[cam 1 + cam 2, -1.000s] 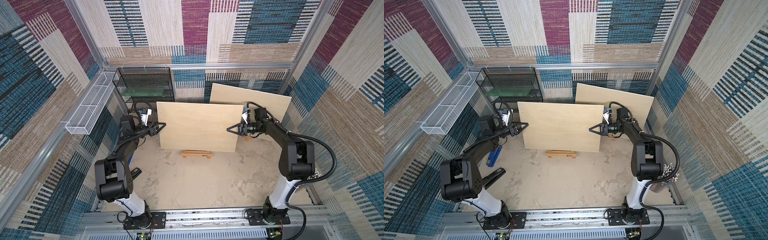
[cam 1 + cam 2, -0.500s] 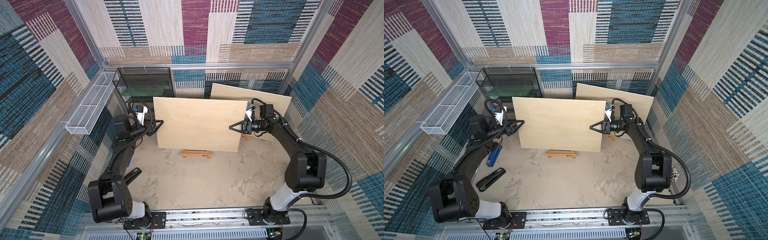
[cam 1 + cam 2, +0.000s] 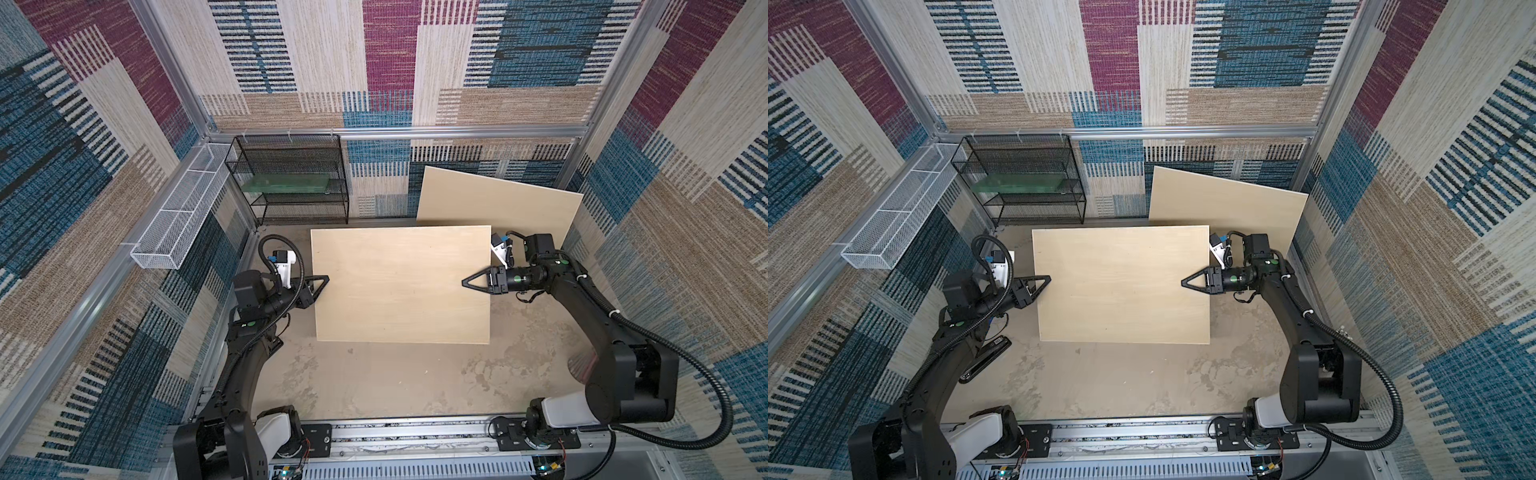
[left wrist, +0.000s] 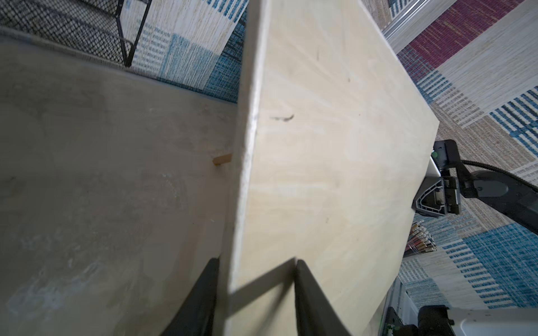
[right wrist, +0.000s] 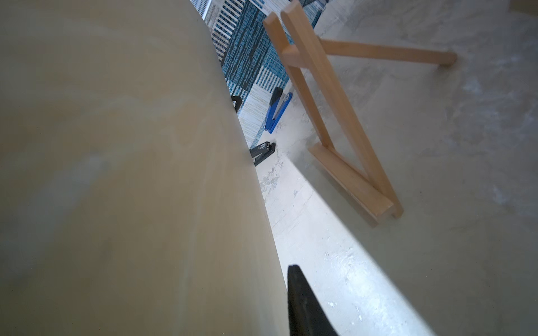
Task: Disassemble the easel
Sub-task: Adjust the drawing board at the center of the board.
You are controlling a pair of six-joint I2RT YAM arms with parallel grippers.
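Both arms had the big board (image 3: pixel 401 284) up between them. The left gripper (image 3: pixel 325 278) was closed on its left edge, with its fingers (image 4: pixel 201 299) on either face, plain to see in the left wrist view. The right gripper (image 3: pixel 465 284) pinched the opposite edge, though the right wrist view showed only one of its fingers (image 5: pixel 305 308).

The board hung over the middle of the floor (image 3: pixel 374 382), and in both top views it hid the easel. The right wrist view caught the easel (image 5: pixel 334 116) standing on the floor below the board. Its front ledge was bare and well clear of the board's lower edge.

So I'd say the first part was done: the board was off the easel. What was left, by my reckoning, was to set the board down somewhere, perhaps by the second board (image 3: pixel 498 203) leaning on the back wall (image 3: pixel 374 195). After that, the easel itself would need dealing with.
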